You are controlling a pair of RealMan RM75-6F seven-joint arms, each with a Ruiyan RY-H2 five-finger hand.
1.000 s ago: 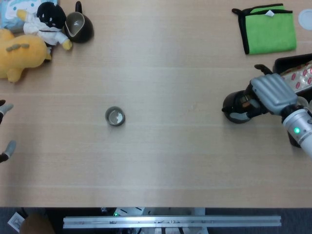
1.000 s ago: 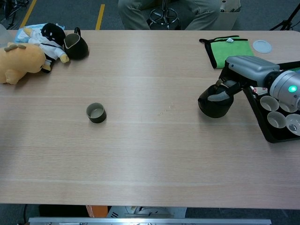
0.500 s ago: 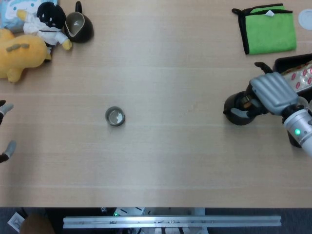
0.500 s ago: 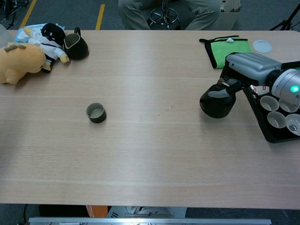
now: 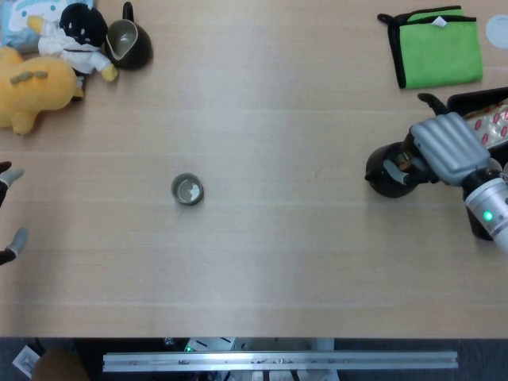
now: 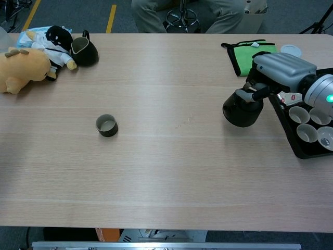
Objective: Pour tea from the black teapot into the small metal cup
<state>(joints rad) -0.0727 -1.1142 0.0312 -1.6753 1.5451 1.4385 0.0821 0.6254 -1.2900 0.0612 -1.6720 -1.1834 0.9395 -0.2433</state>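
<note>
One hand working: right hand (image 6: 283, 70) wrapped round black teapot (image 6: 242, 108).
Cup: small metal cup (image 6: 106, 125) well apart, far to its left.
Risk: long carry, tilt could spill early.

One black teapot (image 6: 241, 108), one small metal cup (image 6: 106, 125), one black pitcher (image 6: 84, 51), two plush toys: one yellow (image 6: 21, 69), one black-and-white (image 6: 54, 39). One green cloth (image 6: 253, 54), one round white lid (image 6: 291, 51), one black tray (image 6: 291, 136) holding four white cups (image 6: 306, 132).
</note>
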